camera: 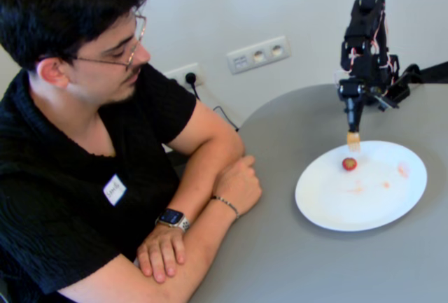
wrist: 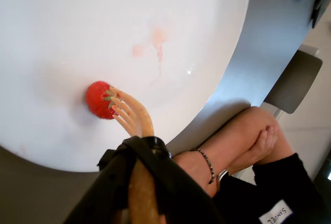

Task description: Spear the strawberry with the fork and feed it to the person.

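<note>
A: Person first, at the left of the fixed view: he is sitting at the near-left edge of the grey tabletop, forearms folded on it, looking toward the white plate that is lying toward the right edge.

B: And the strawberry?

A: It is sitting on the plate's upper-left part, toward the far rim. The fork is hanging tines-down just above and behind it. In the wrist view the tines are touching or almost touching the berry's side; I cannot tell whether they are biting in yet.

B: The jaws?

A: The fork is riding on a black stem of the arm, and the pictures are not showing whether the jaws are wide or closed.

B: How will the fruit handle?

A: Probably light, soft and round, on a smooth plate already smeared pink, so it is likely to roll or skid under a glancing push. Spearing straight down through the middle looks safest.
</note>
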